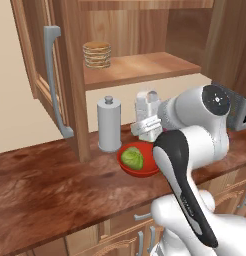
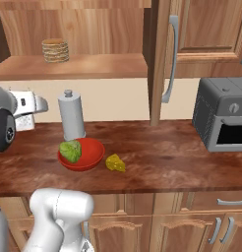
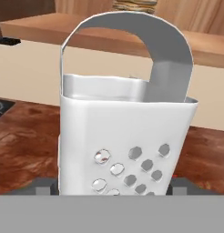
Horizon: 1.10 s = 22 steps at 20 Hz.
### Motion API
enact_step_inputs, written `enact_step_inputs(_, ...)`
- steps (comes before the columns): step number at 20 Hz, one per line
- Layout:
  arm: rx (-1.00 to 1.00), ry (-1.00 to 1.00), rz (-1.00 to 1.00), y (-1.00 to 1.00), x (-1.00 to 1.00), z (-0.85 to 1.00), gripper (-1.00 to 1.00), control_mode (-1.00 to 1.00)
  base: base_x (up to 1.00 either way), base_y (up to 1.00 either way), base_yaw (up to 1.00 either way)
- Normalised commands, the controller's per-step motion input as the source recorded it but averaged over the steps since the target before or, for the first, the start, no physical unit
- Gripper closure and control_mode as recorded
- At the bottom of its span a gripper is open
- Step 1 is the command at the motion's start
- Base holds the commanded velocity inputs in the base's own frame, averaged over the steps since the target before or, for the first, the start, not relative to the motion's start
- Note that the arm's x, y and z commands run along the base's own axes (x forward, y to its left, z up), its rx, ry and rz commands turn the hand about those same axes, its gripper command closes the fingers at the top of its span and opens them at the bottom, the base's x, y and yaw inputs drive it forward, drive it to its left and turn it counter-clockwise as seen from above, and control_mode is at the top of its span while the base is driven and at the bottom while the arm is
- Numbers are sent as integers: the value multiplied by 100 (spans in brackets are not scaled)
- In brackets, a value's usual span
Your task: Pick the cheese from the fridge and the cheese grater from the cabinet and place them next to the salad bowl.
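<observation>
- Carrying the cheese grater (image 3: 125,136), the gripper (image 1: 146,127) hangs above the brown counter (image 1: 55,185), just behind the salad bowl (image 1: 140,162) in the left base view.
- Seen from the hand, the grater stands upright right in front of the camera, arched handle on top and dotted holes facing out; the two dark fingertips (image 3: 41,185) sit wide apart on either side of its base, clamped on its flanks as far as the view lets anyone tell.
- Red bowl with the green lettuce head (image 2: 70,150) sits near the middle of the counter, just in front of the tall grey cylinder (image 2: 72,118) with its knob.
- Cheese (image 2: 115,163) lies on the counter just beside the bowl's right rim in the right base view, so that half of the job looks done.
- Cabinet (image 1: 130,65) door stands swung open, its shelf holding the stack of tan discs (image 1: 97,54).
- Step in hand, by the look of it: bringing the grater to its spot.
- Next move calls for lowering it onto bare counter near the bowl, clear of the cylinder and the cheese, then spreading the fingers.
</observation>
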Motion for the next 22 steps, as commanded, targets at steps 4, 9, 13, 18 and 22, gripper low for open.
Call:
enact_step_inputs(4,0,1,0,24,-2,-74,100,-100,0,0,0)
enact_step_inputs(9,0,2,0,38,0,-42,100,-100,0,0,0)
enact_step_inputs(13,0,0,-4,51,2,-10,100,-100,0,0,0)
enact_step_inputs(18,0,0,-11,31,19,-5,100,-100,0,0,0)
enact_step_inputs(22,6,0,-17,3,24,0,100,-100,0,0,0)
